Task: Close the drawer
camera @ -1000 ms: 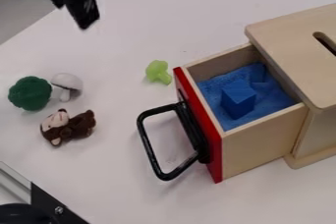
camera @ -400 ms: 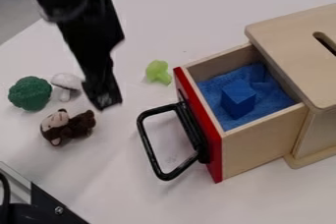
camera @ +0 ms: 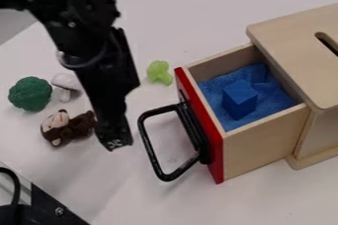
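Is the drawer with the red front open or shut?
Open: the drawer sticks out from the wooden box, and you can see the blue block inside.

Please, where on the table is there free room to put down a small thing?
Bare table lies beyond the light-green toy, between arm and wooden box, and in the foreground below the black handle. Crowded at left: broccoli, mushroom, monkey, gripper.
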Robot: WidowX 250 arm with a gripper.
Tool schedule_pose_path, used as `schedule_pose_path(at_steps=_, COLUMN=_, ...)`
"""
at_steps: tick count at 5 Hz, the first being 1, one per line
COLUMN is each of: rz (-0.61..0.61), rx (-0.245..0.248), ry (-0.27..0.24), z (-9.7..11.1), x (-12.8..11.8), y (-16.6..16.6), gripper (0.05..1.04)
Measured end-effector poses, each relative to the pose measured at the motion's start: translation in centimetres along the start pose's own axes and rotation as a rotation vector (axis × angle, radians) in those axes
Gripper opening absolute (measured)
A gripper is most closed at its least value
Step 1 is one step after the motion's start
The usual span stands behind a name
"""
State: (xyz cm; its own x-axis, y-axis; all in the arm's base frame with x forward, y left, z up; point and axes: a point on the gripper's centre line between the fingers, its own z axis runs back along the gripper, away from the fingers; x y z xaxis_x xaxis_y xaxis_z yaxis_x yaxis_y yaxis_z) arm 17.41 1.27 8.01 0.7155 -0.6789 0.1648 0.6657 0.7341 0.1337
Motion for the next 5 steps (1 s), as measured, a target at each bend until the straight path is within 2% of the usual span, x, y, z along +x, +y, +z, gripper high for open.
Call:
schedule_pose_path(at_steps=1, rz=0.061, rx=-0.055, ry=0.007, z=-0.7, x=1.0, y=-0.7, gripper=0.999)
schedule_pose_path(at_steps=2, rz=0.151, rx=-0.078, ry=-0.027, z=-0.5, x=2.4, y=-0.3, gripper=0.999)
schedule_pose_path(at_steps=3, rz=0.210, rx=-0.081, ry=-0.047, z=-1.0, x=3.7, y=0.0, gripper=0.999)
schedule_pose_path(at_steps=5, rz=0.248, rx=-0.088, ry=-0.064, z=-2.7, x=6.1, y=0.2, gripper=0.999)
